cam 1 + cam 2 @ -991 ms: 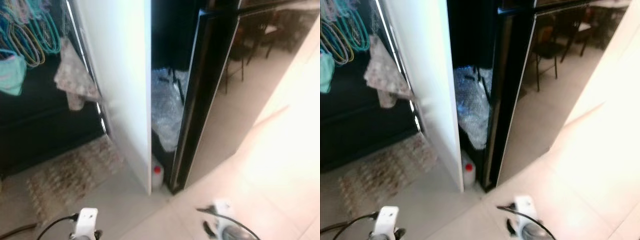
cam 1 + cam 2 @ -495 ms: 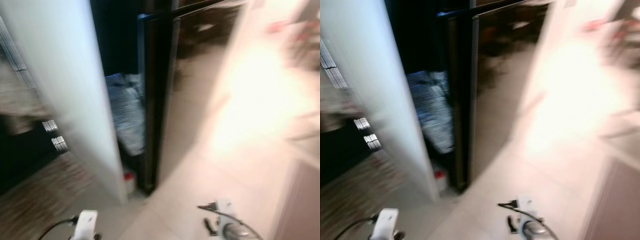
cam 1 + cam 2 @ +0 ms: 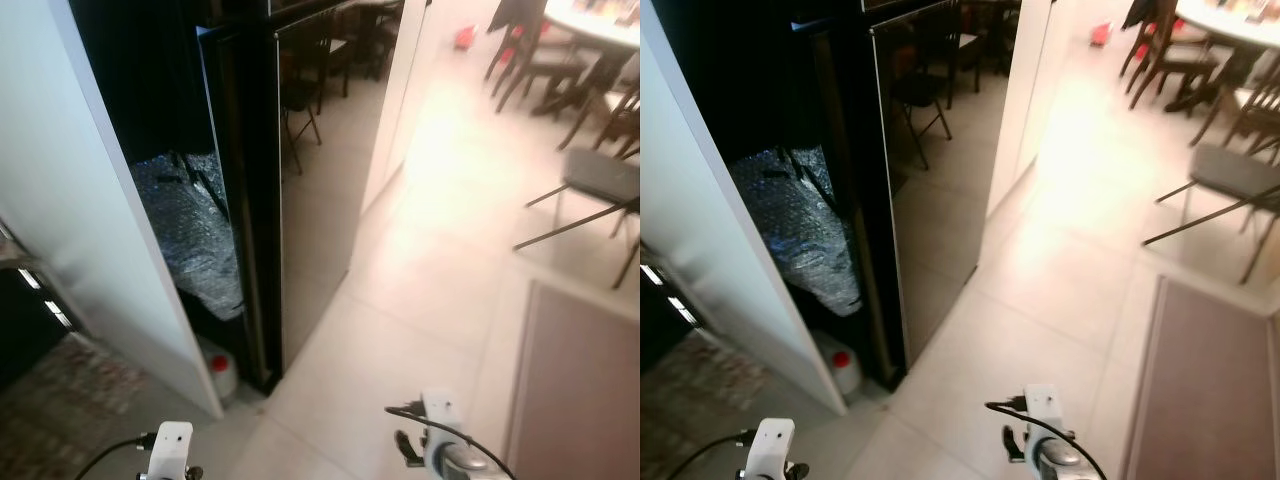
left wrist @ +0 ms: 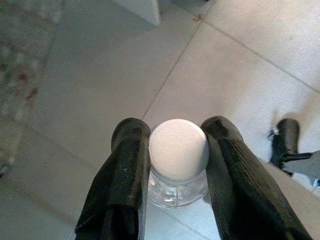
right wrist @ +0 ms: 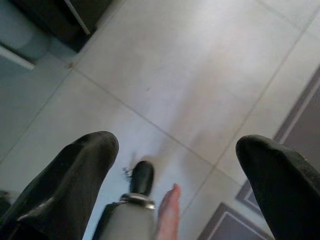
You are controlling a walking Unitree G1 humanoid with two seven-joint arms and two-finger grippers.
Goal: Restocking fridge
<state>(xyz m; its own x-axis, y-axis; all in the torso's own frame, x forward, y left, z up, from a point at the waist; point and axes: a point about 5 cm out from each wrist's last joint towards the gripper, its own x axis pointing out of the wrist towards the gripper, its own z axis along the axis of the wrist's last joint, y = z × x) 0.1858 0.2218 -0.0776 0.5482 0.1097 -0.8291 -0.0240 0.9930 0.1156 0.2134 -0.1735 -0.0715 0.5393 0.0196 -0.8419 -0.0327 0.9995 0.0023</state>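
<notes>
A clear bottle with a white cap (image 4: 178, 152) sits clamped between the two black fingers (image 4: 125, 175) of the left hand (image 4: 176, 165), carried low above the tiled floor (image 3: 420, 300). The right hand (image 5: 175, 175) hangs spread, holding nothing. The black fridge (image 3: 300, 180) stands just ahead, door shut; this looks like the approach, and next comes opening it.

Home kitchen-diner: black fridge (image 3: 300, 190), dining chairs (image 3: 590, 190).
</notes>
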